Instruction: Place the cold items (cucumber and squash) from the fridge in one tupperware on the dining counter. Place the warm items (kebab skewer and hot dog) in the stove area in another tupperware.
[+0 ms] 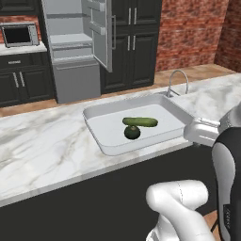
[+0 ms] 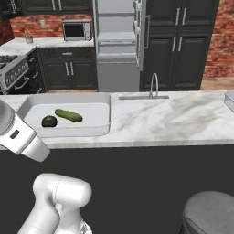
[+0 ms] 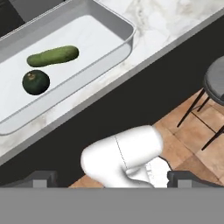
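A green cucumber [image 1: 140,122] [image 2: 68,115] [image 3: 53,55] and a dark round squash [image 1: 132,132] [image 2: 49,121] [image 3: 36,82] lie side by side in a white tupperware [image 1: 110,129] [image 2: 98,116] [image 3: 100,35] on the marble dining counter [image 1: 42,150]. My gripper [image 3: 113,178] is open, its fingertips [image 3: 43,177] far apart with nothing between them. It hangs back from the counter's front edge, apart from the tupperware. The kebab skewer and hot dog are out of view. A pale container rim [image 2: 230,99] that may be another tupperware peeks in at the counter's right end.
The fridge [image 1: 75,47] [image 2: 116,41] stands open across the room. A faucet [image 1: 178,80] [image 2: 153,84] rises behind the tupperware. A stove [image 2: 11,68] and a microwave [image 1: 20,34] are at the far left. A dark stool [image 3: 214,83] [image 2: 210,210] stands before the counter.
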Controlling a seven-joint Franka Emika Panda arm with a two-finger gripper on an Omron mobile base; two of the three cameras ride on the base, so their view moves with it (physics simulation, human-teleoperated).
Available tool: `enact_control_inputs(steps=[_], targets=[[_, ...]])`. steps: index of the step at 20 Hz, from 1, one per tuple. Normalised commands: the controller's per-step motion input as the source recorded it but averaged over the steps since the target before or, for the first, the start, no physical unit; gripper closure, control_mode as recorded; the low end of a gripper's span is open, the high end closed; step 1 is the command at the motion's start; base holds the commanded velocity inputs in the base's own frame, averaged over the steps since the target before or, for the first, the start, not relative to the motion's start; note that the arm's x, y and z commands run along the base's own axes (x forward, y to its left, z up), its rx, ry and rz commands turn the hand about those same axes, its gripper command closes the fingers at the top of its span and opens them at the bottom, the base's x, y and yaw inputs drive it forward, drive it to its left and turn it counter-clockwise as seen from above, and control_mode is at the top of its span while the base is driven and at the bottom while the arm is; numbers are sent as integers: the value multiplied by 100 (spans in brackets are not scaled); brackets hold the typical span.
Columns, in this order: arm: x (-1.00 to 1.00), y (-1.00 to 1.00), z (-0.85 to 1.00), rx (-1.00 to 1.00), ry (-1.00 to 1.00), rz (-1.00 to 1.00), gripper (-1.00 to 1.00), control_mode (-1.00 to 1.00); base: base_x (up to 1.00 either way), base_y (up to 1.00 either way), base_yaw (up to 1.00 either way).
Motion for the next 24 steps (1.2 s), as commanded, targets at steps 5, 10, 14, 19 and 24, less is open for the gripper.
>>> enact_control_inputs(steps=[5, 10, 14, 19, 24], targets=[[-18, 2, 0, 0, 4, 0, -100, -100, 0, 0, 0], [-3, 2, 0, -1, -1, 0, -100, -100, 0, 0, 0], [-7, 0, 0, 0, -1, 0, -100, 100, -33, -11, -15], [0, 0, 0, 0, 0, 0, -100, 100, -53, -37, -69], [0, 0, 0, 0, 0, 0, -100, 100, -31, -44, -99]])
